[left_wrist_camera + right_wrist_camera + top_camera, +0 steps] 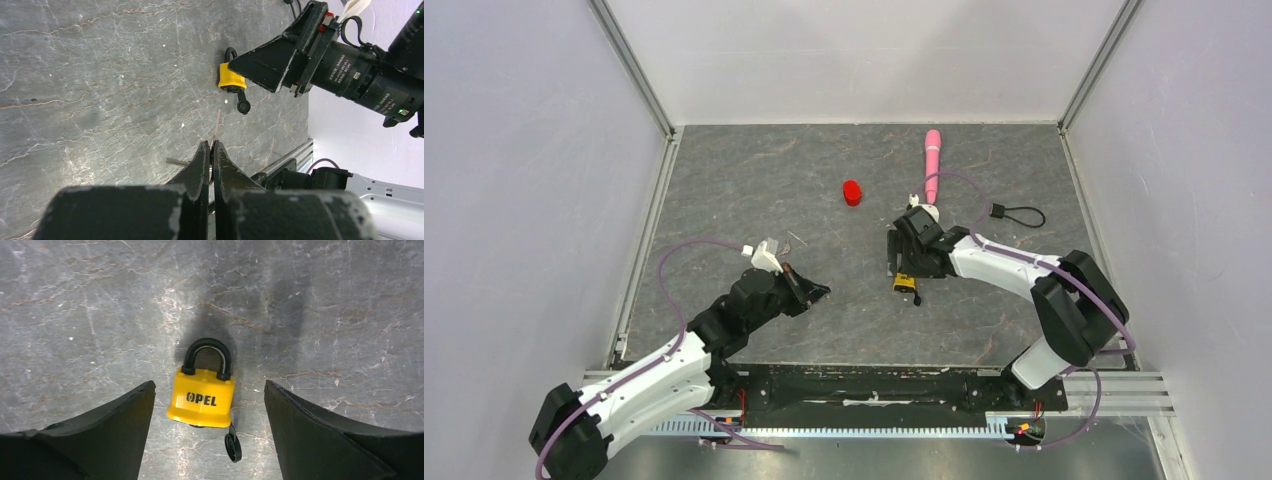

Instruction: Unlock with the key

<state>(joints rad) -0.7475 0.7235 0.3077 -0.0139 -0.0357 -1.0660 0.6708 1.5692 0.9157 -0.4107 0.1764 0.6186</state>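
The yellow padlock [202, 397] with a black shackle lies flat on the grey table, its black keyhole cap [232, 446] swung open. My right gripper [209, 386] is open and hovers just above it, one finger on each side, not touching. The padlock also shows in the top view [905, 283] and in the left wrist view [231, 79]. My left gripper [212, 146] is shut on the key [218, 125]. The key is a thin silvery strip that sticks out of the tips and points toward the padlock, a short way from it. In the top view the left gripper [816, 292] is left of the padlock.
A pink pen-like tool [933, 160] lies at the back. A red cap [852, 192] is behind the middle. A black cord loop with a block end [1016, 213] lies behind the right arm. Walls enclose the table, with a metal rail along the near edge.
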